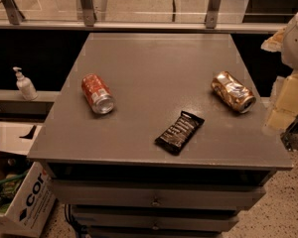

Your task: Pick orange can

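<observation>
The orange can [233, 91] lies on its side on the right part of the grey table [154, 68], dented, golden-orange, with its silver rim facing front-right. A smooth red-orange can [97, 93] with white lettering lies on its side at the left. My arm's cream-coloured links [289, 97] stand at the right edge of the view, beside the table. My gripper [294, 134] shows as pale cream fingers at that edge, right of the orange can, apart from it.
A black snack bar wrapper [179, 132] lies near the table's front middle. Drawers [154, 200] sit under the tabletop. A cardboard box [22, 202] stands on the floor at the left. A soap pump bottle [25, 85] stands on a ledge at the left. A railing runs behind the table.
</observation>
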{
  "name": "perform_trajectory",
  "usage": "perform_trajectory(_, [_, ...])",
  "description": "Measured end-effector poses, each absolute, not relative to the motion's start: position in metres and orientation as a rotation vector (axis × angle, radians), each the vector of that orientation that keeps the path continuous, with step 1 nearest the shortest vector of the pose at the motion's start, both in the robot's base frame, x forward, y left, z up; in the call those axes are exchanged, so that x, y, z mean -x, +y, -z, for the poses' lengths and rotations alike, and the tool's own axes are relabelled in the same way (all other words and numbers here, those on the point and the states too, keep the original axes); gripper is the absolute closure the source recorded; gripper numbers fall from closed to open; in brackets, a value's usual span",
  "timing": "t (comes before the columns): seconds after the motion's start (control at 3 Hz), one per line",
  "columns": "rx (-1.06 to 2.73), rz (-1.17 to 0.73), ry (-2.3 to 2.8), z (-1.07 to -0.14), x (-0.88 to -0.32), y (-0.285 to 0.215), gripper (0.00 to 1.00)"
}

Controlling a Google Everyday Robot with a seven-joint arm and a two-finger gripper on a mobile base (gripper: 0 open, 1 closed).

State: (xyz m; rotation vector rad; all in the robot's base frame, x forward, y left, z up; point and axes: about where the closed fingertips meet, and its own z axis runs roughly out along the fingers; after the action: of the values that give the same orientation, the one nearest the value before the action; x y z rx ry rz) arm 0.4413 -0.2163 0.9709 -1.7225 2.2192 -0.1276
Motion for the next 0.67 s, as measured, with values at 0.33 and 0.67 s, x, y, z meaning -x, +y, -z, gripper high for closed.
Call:
perform_trajectory(0.33, [1.703, 0.172, 2.205, -0.954, -0.456, -0.217, 0.0])
perform_trajectory(0.67, [1.643, 0.202, 2.221, -0.933, -0.487, -0.222, 0.0])
